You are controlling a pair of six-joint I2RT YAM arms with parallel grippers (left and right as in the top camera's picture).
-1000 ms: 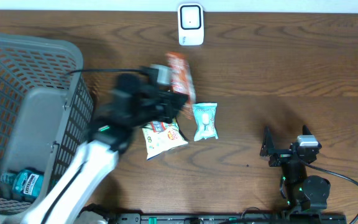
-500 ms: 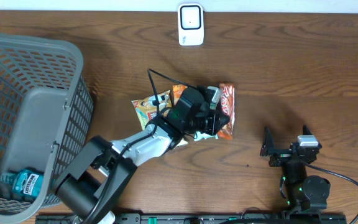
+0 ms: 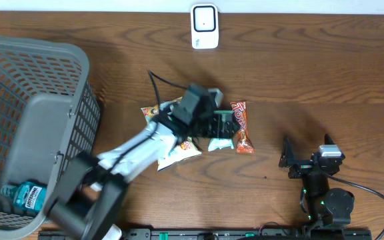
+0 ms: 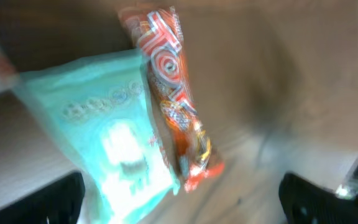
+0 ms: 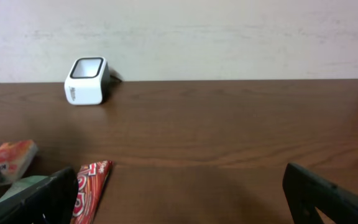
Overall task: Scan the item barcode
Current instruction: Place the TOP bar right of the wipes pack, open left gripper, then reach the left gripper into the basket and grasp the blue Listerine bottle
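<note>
The orange snack packet (image 3: 241, 127) lies flat on the surface (image 3: 325, 80), touching the teal packet (image 3: 220, 143) beside it, well below the white scanner (image 3: 205, 27). The left gripper (image 3: 223, 124) hovers over these 2 packets, fingers spread, grasping nothing. The right gripper (image 3: 307, 155) sits apart, fingers likewise spread.

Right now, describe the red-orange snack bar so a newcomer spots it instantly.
Start at the white scanner at the far edge and come toward the robot's side. The bar lies just right of the teal packet; it is the only long, slim, red-orange wrapper there.
</note>
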